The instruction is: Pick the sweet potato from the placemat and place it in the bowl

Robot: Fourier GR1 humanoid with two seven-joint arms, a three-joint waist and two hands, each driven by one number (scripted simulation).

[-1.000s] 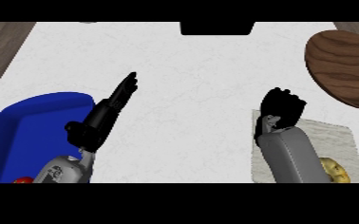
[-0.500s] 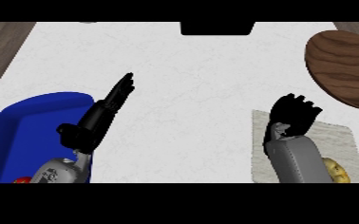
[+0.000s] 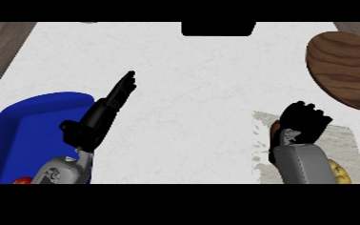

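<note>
The blue bowl (image 3: pixel 38 119) sits at the left edge of the counter. My left hand (image 3: pixel 105 109) rests beside its right rim, open, fingers straight and pointing away from me. A pale grey placemat (image 3: pixel 348 138) lies at the lower right. My right hand (image 3: pixel 304 120) hangs over the placemat's left part, its back toward me. Only a brown sliver of the sweet potato (image 3: pixel 275 130) shows at that hand's left side; the rest is hidden under the hand and forearm. Whether the hand touches it cannot be seen.
A round wooden board (image 3: pixel 339 69) lies at the right edge, beyond the placemat. A yellow object (image 3: pixel 341 174) peeks out by my right forearm. Something small and red (image 3: pixel 21 181) shows at the lower left. A dark block (image 3: pixel 218 28) sits at the far edge.
My right hand has moved toward me and to the right, down over the placemat. The left hand has barely moved.
</note>
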